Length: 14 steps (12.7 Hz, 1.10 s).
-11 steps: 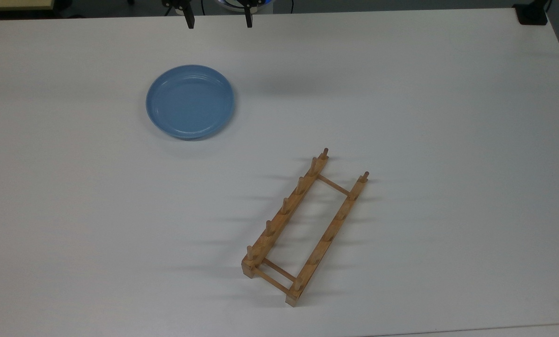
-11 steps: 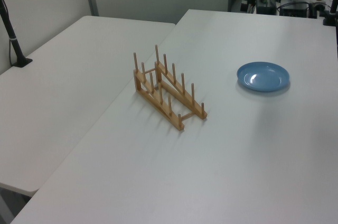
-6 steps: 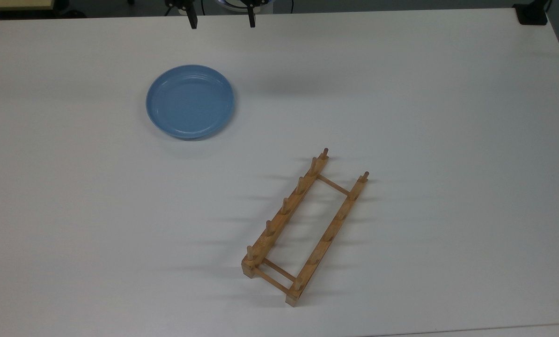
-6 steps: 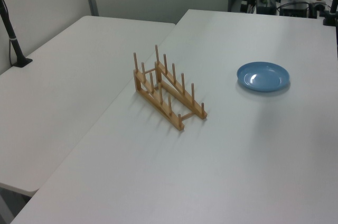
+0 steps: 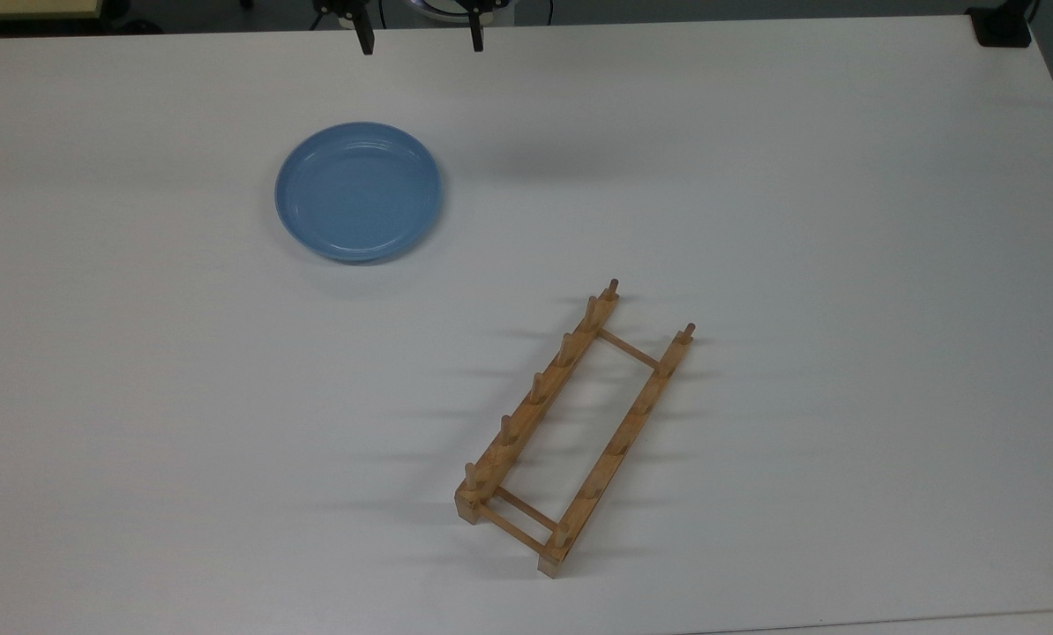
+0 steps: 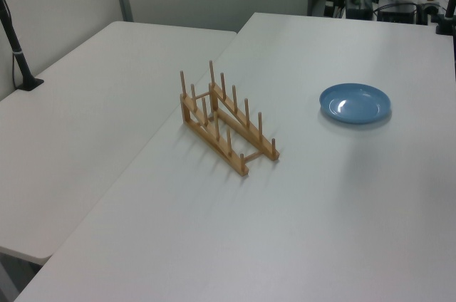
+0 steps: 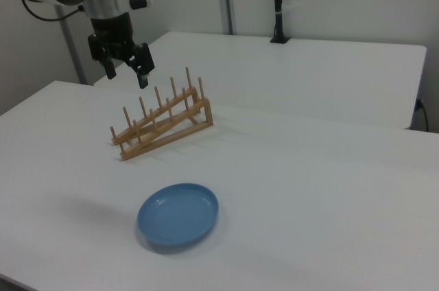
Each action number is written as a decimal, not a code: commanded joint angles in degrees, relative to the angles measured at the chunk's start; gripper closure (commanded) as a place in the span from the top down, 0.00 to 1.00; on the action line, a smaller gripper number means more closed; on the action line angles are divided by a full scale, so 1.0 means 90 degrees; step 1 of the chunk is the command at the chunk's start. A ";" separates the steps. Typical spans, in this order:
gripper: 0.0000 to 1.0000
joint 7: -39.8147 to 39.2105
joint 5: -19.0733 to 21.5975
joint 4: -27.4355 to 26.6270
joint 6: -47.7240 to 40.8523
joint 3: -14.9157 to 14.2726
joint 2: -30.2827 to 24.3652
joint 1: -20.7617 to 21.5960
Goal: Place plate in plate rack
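1. Two dark fingers of the gripper (image 5: 418, 37) hang spread wide with nothing between them, at the top view's upper edge — up in the air, well clear of the table (image 5: 844, 220).
2. The plate (image 5: 359, 191) lies flat and right way up on the white table, well apart from the rack (image 5: 572, 426).
3. The rack stands on the table with its pegs upright — it is slanted in the top view, toward the top view's lower right of the plate.

Plate (image 5: 358, 192) flat on table (image 5: 844, 220), well apart from plate rack (image 5: 573, 427), up-left of it in top view.
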 commanded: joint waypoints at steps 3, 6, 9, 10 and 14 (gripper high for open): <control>1.00 -0.0134 0.0059 -0.0058 0.0044 -0.0085 -0.0055 0.0081; 1.00 -0.0125 0.0068 -0.0049 0.0005 -0.0114 -0.0074 0.0042; 1.00 -0.0397 0.0059 -0.0039 -0.0073 -0.0134 -0.0055 0.0061; 1.00 -0.0505 0.0059 -0.0039 -0.0073 -0.0134 -0.0055 0.0051; 1.00 -0.2139 -0.0154 -0.0155 -0.0160 -0.0134 -0.0055 -0.0007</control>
